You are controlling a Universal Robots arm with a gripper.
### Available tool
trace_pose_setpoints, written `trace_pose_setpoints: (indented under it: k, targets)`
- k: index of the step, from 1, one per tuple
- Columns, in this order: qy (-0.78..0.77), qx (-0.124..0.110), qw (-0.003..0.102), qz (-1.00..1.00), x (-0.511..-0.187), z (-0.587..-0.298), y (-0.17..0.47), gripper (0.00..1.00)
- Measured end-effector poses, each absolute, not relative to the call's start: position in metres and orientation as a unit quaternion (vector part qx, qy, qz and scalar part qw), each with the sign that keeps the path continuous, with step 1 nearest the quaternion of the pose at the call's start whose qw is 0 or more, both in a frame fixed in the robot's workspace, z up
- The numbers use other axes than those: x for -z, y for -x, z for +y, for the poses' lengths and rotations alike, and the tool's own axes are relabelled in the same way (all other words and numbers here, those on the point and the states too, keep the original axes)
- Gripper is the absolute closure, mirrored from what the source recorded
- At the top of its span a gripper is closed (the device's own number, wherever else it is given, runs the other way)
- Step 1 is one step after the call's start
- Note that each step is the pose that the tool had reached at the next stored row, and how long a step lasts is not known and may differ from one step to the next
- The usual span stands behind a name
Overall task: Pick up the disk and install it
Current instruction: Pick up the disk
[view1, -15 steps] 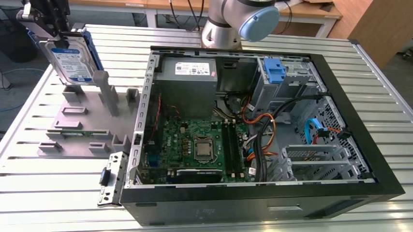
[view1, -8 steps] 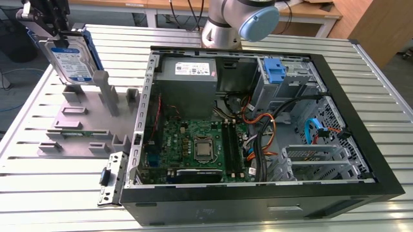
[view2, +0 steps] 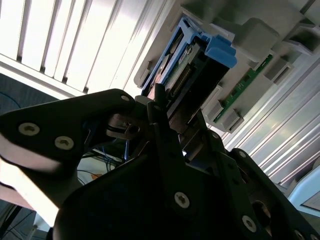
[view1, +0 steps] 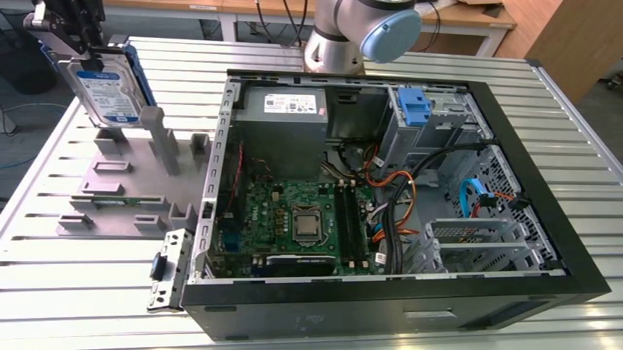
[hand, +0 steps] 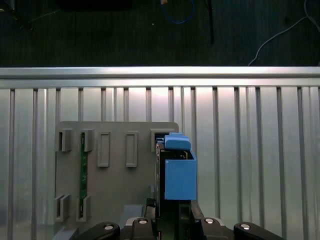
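Pick-up: in hand. The gripper [view1: 86, 57] is clamped on the top edge of the disk [view1: 102, 87], which hangs upright, label outward, over the grey fixture plate [view1: 117, 175] at the exterior view's left (whether its lower edge is clear of the plate's slots cannot be told). In the first wrist view the blue bracket [hand: 179, 175] sits directly ahead of the gripper. Installation: outstanding; the disk is well apart from the open computer case [view1: 545, 182]
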State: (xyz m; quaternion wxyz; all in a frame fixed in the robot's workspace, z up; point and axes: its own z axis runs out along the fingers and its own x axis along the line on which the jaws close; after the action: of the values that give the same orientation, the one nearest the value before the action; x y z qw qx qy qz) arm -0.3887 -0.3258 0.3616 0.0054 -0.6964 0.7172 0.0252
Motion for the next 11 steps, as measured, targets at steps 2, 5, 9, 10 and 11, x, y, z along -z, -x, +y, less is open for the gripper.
trace_pose_setpoints:
  k: [2, 5, 9, 10, 11]
  targets:
    - [0.696, -0.025, 0.005, 0.717, -0.3625, -0.3258, 0.3887, 0.65]
    - [0.696, -0.025, 0.005, 0.717, -0.3641, -0.3258, 0.3887, 0.65]
    - [0.696, -0.025, 0.005, 0.717, -0.3675, -0.3258, 0.3887, 0.65]
    - [0.696, -0.025, 0.005, 0.717, -0.3685, -0.3258, 0.3887, 0.65]
    - [0.696, -0.025, 0.005, 0.717, -0.3694, -0.3258, 0.3887, 0.65]
